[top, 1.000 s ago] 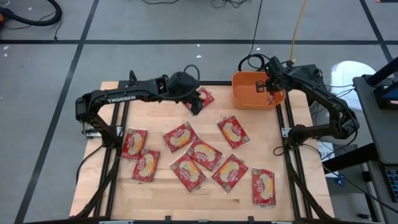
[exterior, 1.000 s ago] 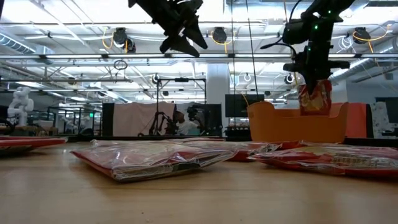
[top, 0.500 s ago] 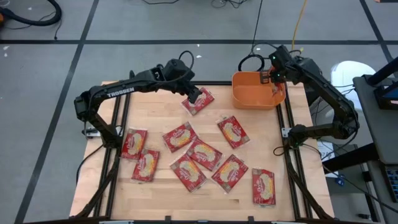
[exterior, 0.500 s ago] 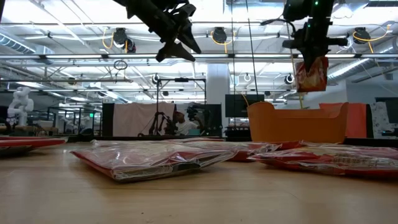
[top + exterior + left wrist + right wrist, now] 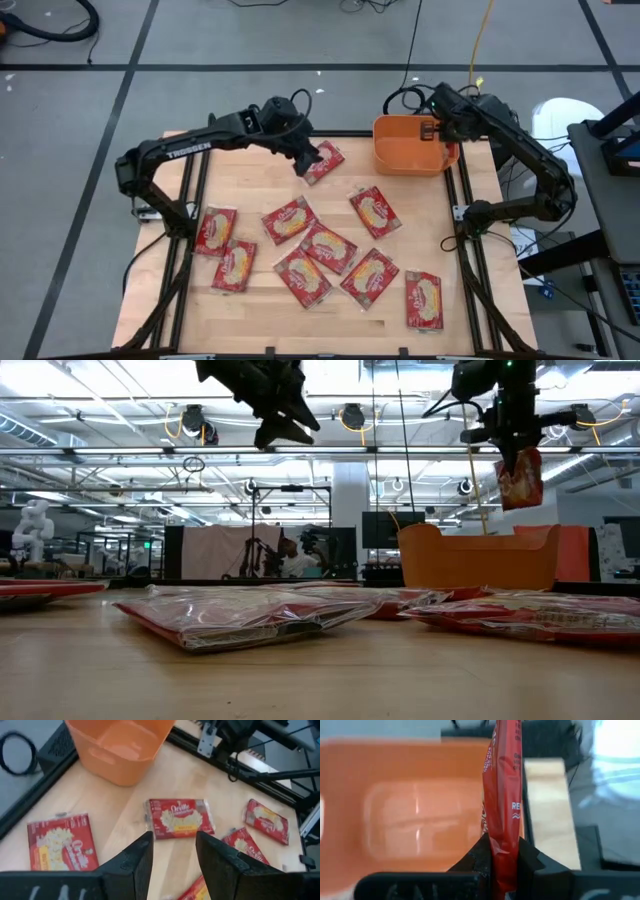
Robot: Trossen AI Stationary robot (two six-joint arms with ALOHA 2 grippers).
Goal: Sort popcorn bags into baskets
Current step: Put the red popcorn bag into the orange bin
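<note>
My right gripper (image 5: 510, 448) hangs over the orange basket (image 5: 408, 150), shut on one red popcorn bag (image 5: 521, 480). The bag is clear above the basket's rim (image 5: 478, 532). My left gripper (image 5: 172, 862) stands open in the air over the far middle of the table, its fingers on either side of nothing. Below it lies a popcorn bag (image 5: 179, 817), flat on the wood. Several more bags (image 5: 328, 248) lie flat across the middle and near part of the table. My right gripper pinches the bag's upper end (image 5: 502, 845) between its two fingers (image 5: 481, 854), coming from above and slanting down. The bag hangs below the fingers, upright and seen edge-on in the wrist view, lifted clear of the basket.
The basket stands at the table's far right corner, its floor (image 5: 420, 815) bare where it shows. The black frame rails (image 5: 462, 230) run along the table's sides. Bare wood (image 5: 250, 180) lies at the far left between the bags.
My right gripper has risen with the bag, which went from partly down inside the basket to hanging clear above its rim. My left gripper has turned a little and drifted slightly toward the table's left above the far bag.
</note>
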